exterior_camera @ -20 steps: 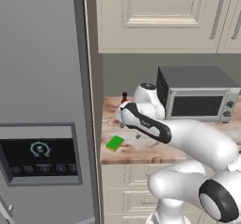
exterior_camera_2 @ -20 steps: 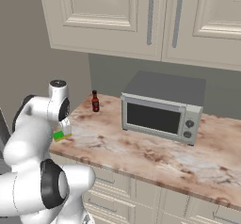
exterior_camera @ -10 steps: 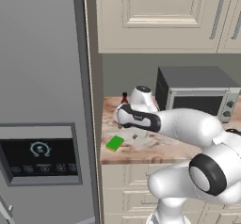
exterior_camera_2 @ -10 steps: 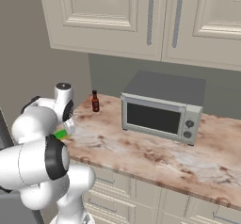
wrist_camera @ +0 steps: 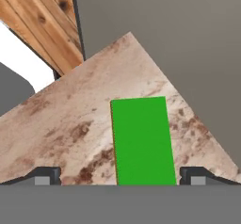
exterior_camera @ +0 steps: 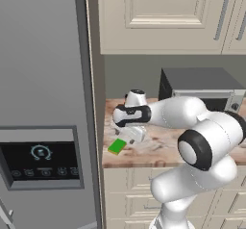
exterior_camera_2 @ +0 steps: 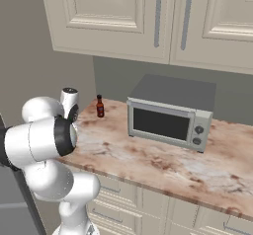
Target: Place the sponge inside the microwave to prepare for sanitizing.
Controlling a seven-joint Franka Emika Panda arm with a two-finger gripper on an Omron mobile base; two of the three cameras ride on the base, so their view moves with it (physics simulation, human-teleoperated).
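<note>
Sponge: green, flat, lying on the marbled counter near its front left corner, just beside the grey refrigerator.

Gripper: hanging just above the sponge, jaws standing wide apart, one fingertip showing on each side of it, gripping nothing.

Microwave: grey box sitting at the back of the counter, well to the right of the sponge, door closed.

Brown bottle: standing upright behind the sponge, left of the microwave.

Cream cabinets: hanging above.
</note>
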